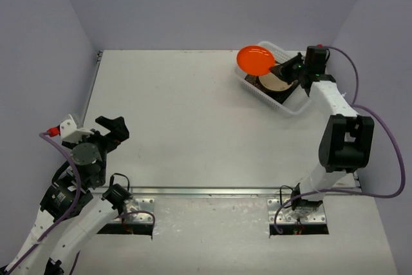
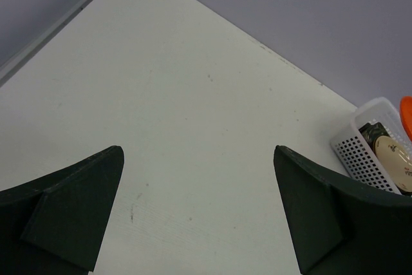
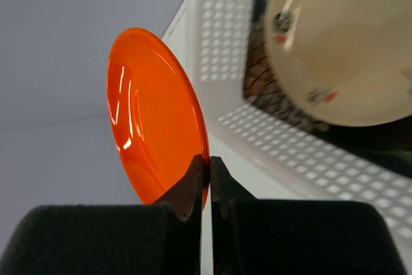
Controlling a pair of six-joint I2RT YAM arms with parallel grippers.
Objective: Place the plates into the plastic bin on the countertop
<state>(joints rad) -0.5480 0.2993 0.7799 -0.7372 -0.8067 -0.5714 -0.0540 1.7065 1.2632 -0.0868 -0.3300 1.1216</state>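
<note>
My right gripper is shut on the rim of the round orange plate and holds it on edge above the white plastic bin at the far right of the countertop. In the right wrist view the fingertips pinch the orange plate beside the bin wall. A cream plate lies in the bin on darker plates; it also shows in the right wrist view. My left gripper is open and empty, raised at the near left. The other plates are partly hidden.
A metal rail runs along the countertop's front edge. Grey walls close in the back and both sides. The bin with the cream plate shows at the far right of the left wrist view.
</note>
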